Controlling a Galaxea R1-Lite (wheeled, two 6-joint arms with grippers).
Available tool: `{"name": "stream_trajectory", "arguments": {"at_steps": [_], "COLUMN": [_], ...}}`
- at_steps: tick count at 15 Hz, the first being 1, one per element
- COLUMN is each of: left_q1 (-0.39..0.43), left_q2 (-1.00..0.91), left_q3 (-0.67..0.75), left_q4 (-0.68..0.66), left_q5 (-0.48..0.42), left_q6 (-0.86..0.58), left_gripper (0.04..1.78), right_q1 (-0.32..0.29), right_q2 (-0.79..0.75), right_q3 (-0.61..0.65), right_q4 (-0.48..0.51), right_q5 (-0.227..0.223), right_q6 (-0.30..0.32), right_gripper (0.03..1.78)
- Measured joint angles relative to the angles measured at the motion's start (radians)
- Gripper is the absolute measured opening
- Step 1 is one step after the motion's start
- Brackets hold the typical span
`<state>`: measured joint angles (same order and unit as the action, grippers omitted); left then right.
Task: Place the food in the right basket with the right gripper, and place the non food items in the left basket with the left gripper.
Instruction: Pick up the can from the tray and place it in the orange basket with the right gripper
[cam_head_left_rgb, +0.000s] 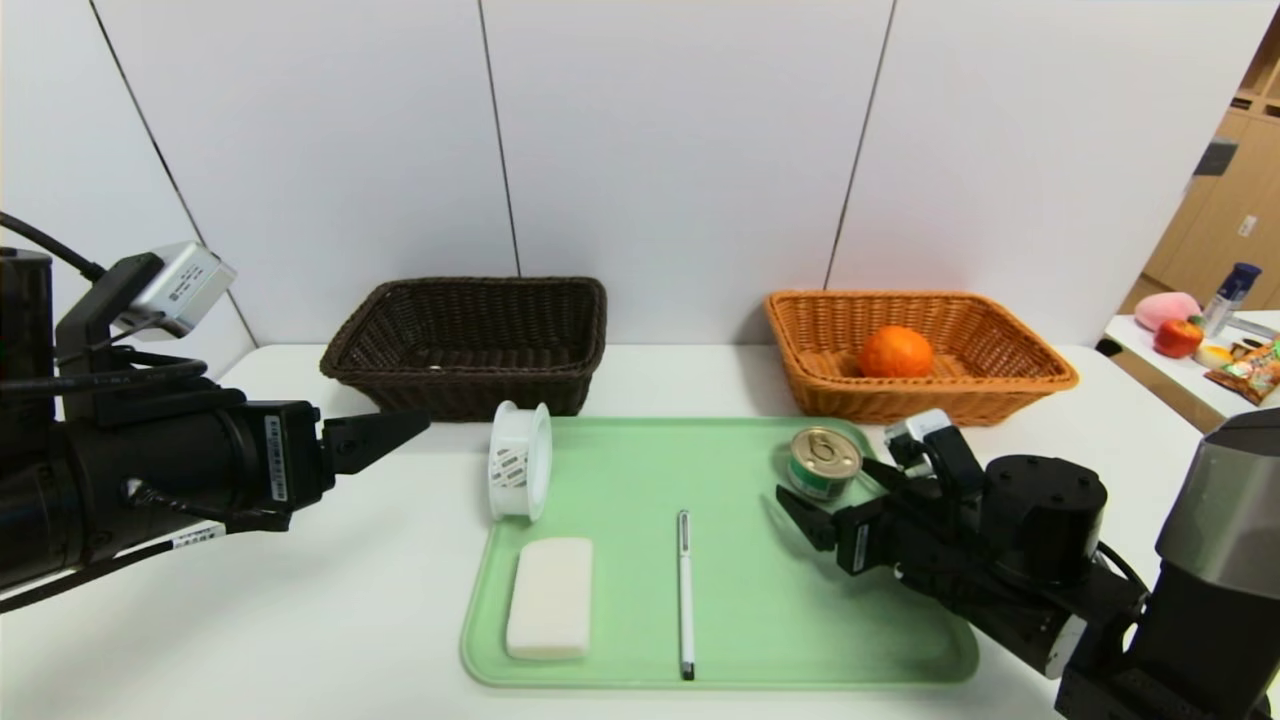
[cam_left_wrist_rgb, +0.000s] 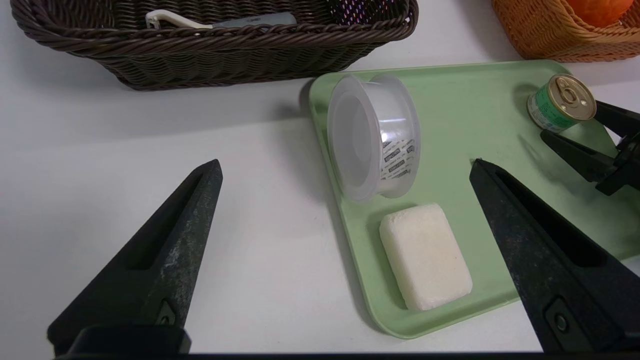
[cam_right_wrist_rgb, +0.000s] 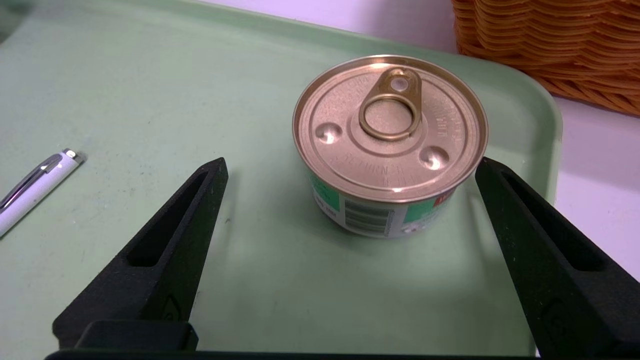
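A white table (cam_head_left_rgb: 300, 620) stands before a pale panelled wall, carrying a green tray (cam_head_left_rgb: 760, 640) with a dark basket (cam_head_left_rgb: 470, 340) behind its left end and an orange basket (cam_head_left_rgb: 915, 345) behind its right end. The right gripper (cam_head_left_rgb: 835, 495) is spread wide, its fingers flanking a tin can (cam_head_left_rgb: 824, 462) at the tray's far right corner without touching it. The left gripper (cam_left_wrist_rgb: 345, 170) hangs open over the table left of the tray, near a clear spool (cam_head_left_rgb: 520, 460) and a white bar (cam_head_left_rgb: 550, 597). A pen (cam_head_left_rgb: 685, 590) lies mid-tray. An orange (cam_head_left_rgb: 896, 352) sits in the orange basket.
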<state>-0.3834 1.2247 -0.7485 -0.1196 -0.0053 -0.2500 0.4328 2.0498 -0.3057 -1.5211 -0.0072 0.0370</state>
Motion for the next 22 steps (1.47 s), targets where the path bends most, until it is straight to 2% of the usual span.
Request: {"name": "stream_trajectory", "arguments": {"at_steps": [10, 22], "left_q1": [0.000, 0.000], "left_q2": [0.000, 0.002], "left_q3": [0.000, -0.001], "left_q4": [0.000, 0.001], "left_q5": [0.000, 0.000], "left_q6": [0.000, 0.000], "left_gripper": [1.75, 1.75], "right_q1": [-0.007, -0.018], "right_q2": [0.054, 0.089], "right_q3": [-0.090, -0.118], "right_q4": [-0.001, -0.003], "right_q5": [-0.003, -0.004], "right_q6": [-0.009, -0.013], "right_gripper": [1.71, 1.71]}}
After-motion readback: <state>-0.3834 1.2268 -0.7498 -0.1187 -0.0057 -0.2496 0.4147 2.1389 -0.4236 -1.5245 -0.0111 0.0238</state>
